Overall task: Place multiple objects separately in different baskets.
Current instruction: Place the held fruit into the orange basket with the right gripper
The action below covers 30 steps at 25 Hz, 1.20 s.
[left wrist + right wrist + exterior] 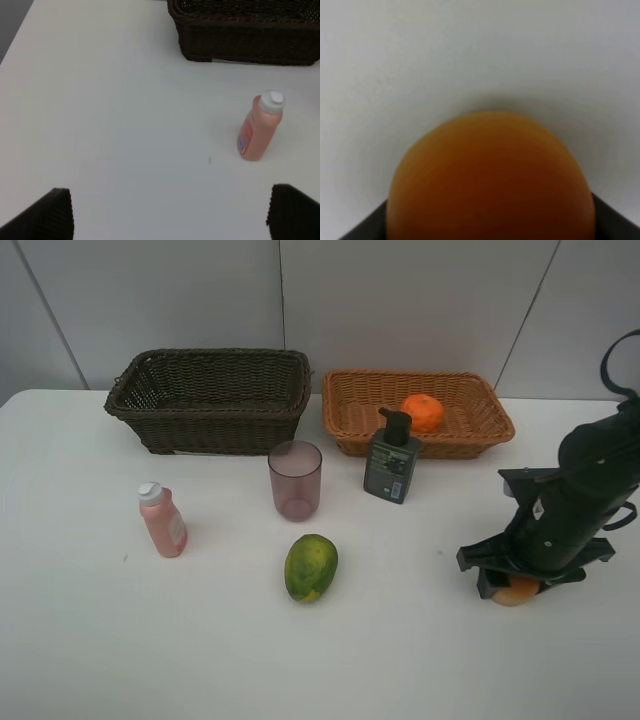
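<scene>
My right gripper is down on the table at the right, shut on the red-yellow round fruit. In the right wrist view that fruit fills the space between the dark fingers. The orange lies in the light tan basket. The dark brown basket looks empty. On the table are the pink bottle, the purplish cup, the dark pump bottle and the mango. My left gripper is open above bare table, short of the pink bottle.
Both baskets stand side by side at the back against the grey wall. In the left wrist view the dark basket is beyond the pink bottle. The white table stretches to the front and left.
</scene>
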### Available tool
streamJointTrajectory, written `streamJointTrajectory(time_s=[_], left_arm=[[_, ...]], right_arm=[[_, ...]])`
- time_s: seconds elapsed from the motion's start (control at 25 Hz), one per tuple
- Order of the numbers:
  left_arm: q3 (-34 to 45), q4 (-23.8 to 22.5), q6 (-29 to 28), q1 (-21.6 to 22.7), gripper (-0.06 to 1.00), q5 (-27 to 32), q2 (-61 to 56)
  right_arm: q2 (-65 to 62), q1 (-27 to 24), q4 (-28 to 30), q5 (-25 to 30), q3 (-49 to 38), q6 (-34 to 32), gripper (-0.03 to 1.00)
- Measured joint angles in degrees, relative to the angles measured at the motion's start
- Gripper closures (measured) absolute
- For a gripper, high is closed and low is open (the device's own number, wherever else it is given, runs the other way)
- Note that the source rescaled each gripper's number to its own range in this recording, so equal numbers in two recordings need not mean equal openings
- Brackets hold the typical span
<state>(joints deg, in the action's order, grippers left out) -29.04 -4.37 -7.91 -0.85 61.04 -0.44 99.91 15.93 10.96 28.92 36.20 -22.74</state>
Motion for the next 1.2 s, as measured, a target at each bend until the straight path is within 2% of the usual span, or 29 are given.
streamJointTrajectory(time_s=[0.16, 0.28, 0.52, 0.64, 0.8, 0.96, 1.2], left_arm=[[0.0, 0.0, 0.0, 0.0, -0.06, 0.0, 0.0], [0.0, 0.0, 0.0, 0.0, -0.06, 0.0, 0.0], [0.0, 0.0, 0.0, 0.0, -0.06, 0.0, 0.0], [0.0, 0.0, 0.0, 0.0, -0.06, 0.0, 0.0], [0.0, 0.0, 0.0, 0.0, -0.06, 0.0, 0.0], [0.0, 0.0, 0.0, 0.0, -0.06, 0.0, 0.0], [0.0, 0.0, 0.0, 0.0, -0.06, 0.0, 0.0]], right_arm=[[0.0, 0.0, 0.0, 0.1, 0.1, 0.0, 0.60], [0.7, 0.0, 0.1, 3.1, 2.1, 0.0, 0.60], [1.1, 0.0, 0.2, 17.9, 13.6, 0.0, 0.60], [1.1, 0.0, 0.2, 23.3, 20.3, 0.7, 0.60], [1.1, 0.0, -0.4, 26.3, 28.5, 3.1, 0.60], [1.2, 0.0, -2.6, 27.0, 36.2, 7.1, 0.60], [5.5, 1.5, -3.0, 30.9, 49.8, 8.7, 0.60]])
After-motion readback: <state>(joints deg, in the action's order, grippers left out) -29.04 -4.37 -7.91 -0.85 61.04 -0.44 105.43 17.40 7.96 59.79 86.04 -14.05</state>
